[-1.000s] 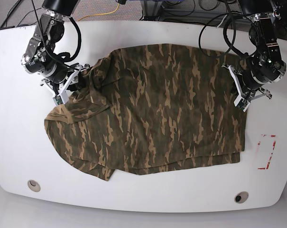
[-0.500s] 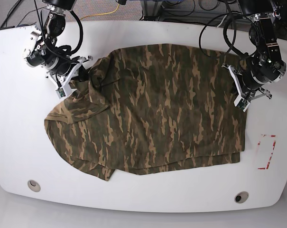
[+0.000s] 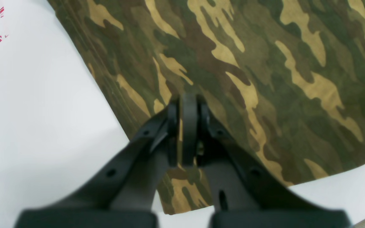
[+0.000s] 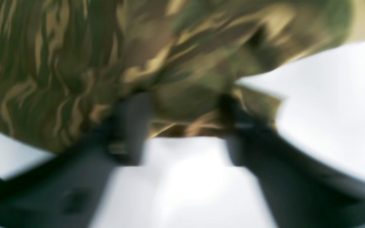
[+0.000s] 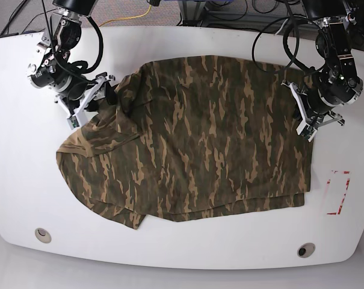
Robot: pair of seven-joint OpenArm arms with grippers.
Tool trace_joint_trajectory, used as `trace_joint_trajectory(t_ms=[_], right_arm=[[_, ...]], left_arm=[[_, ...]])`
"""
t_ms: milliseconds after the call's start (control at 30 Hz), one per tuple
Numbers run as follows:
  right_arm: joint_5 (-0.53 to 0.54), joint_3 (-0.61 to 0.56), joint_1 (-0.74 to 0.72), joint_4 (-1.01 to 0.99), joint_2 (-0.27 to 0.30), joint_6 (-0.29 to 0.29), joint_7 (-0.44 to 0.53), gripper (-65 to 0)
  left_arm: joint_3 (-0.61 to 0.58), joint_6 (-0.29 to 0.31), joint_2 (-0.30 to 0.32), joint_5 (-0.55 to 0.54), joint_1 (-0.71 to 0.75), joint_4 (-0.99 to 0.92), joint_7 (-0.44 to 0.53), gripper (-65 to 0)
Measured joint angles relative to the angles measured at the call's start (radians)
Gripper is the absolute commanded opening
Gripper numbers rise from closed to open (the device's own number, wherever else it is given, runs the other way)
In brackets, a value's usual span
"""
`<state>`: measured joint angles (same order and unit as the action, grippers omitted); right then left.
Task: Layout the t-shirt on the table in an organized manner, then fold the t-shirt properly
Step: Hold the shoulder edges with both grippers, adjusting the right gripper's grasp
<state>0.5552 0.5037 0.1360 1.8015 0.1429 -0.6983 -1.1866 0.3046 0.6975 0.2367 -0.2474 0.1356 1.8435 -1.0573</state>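
Left wrist view shows the left tool (image 3: 187, 126) closed above the t-shirt (image 3: 249, 63); the right tool (image 4: 182, 126) gapes wide.

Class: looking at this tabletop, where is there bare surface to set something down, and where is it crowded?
The glossy white table is bare along its near edge, below the hem of the camouflage-print t-shirt, between the two small round holes. Bare strips also lie at each end, the one beside the red outline mark. The middle is covered by cloth, with both grippers at its upper corners.

Left end effector (image 3: 187, 104) pinched closed; right end effector (image 4: 182, 126) spread apart.
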Motion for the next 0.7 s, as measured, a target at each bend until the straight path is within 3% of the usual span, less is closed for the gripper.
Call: trace_joint_trajectory(t_ms=[300,700], right_arm=[[-0.008,0.015,-0.066,-0.075,0.049,0.002,0.033,-17.8],[-0.008,0.013,-0.068,-0.122,0.059,0.002,0.024,-17.8]], left_arm=[[0.000,0.000,0.002,-0.004,0.000,0.000,0.000,-64.6],[0.000,0.000,0.002,-0.003,0.000,0.000,0.000,-64.6]])
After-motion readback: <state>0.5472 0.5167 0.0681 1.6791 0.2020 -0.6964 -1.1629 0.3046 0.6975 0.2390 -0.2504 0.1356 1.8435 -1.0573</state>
